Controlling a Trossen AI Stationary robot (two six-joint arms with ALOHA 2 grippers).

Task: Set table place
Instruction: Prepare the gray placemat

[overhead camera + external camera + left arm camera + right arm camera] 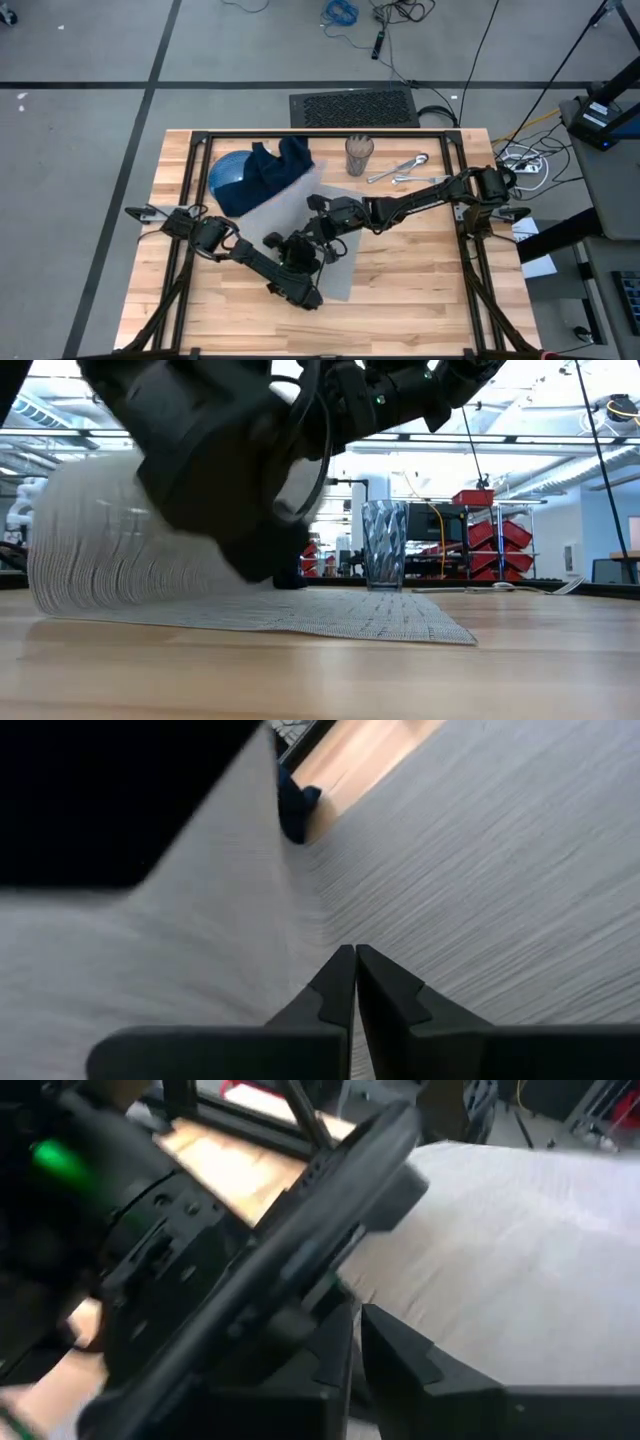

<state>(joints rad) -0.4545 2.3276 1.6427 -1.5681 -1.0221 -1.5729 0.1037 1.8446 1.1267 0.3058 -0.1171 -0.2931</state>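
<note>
A: What are the pincers doing?

B: The left gripper [355, 982] is clenched, fingertips together, nipping the grey placemat [300, 225] where the cloth rises in a fold. The right gripper [355, 1345] is nearly closed too, low over the placemat; whether it pinches the fabric I cannot tell.

A: Where does the placemat lie?

B: On the table [420, 290], near its middle. In the low view one side lies flat on the wood while the other side is lifted and curls upward [110, 540].

A: Any containers?

B: A ribbed glass tumbler [384, 545] stands upright past the placemat's far edge; its contents are unclear. A blue plate [228, 175] sits at the far left, half covered by a navy napkin [275, 170]. Cutlery [400, 170] lies beside the tumbler.

A: And the arms?

B: Both reach inward over the placemat, the left from the left edge, the right stretched from the right side, their wrists close together.
</note>
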